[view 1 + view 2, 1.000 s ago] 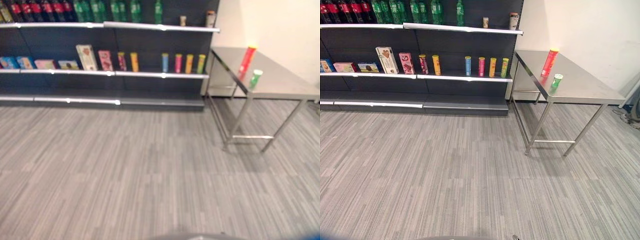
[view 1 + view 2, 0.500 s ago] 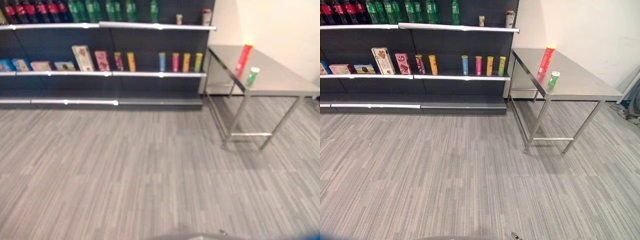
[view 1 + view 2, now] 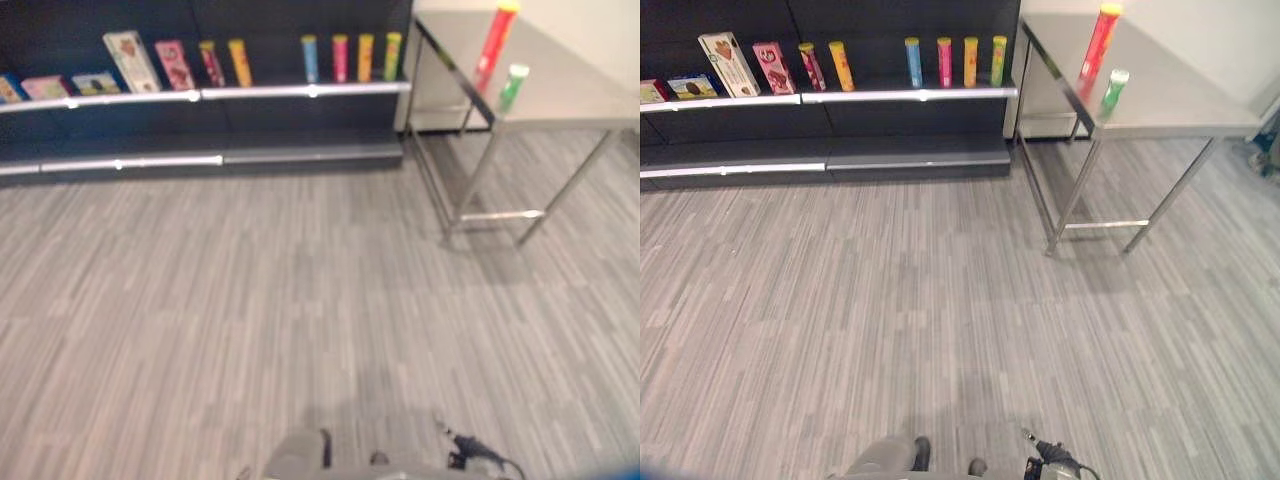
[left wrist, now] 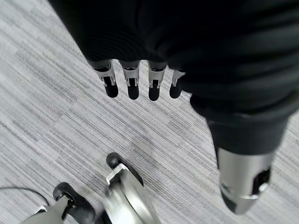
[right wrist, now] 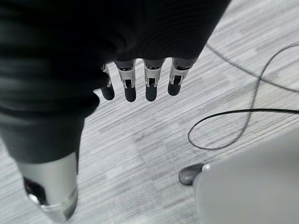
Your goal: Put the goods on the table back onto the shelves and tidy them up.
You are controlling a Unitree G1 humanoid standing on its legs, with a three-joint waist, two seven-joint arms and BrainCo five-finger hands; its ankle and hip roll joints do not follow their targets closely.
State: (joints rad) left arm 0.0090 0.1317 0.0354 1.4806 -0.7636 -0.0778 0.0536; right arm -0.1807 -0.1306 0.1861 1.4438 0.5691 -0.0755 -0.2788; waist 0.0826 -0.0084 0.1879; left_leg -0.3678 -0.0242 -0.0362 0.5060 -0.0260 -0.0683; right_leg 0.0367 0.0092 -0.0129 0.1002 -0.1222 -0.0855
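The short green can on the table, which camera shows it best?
The right eye view: the short green can stands clear beside the tall red can on the steel table. The left eye view shows the same can, blurrier. The wrist views show open hands, left and right, over floor.

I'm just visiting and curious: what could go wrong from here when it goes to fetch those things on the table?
The tall red tube is slim and upright, so a clumsy reach could topple it. The small green bottle stands near the steel table edge and might get knocked off. The table's legs could catch the robot as it approaches.
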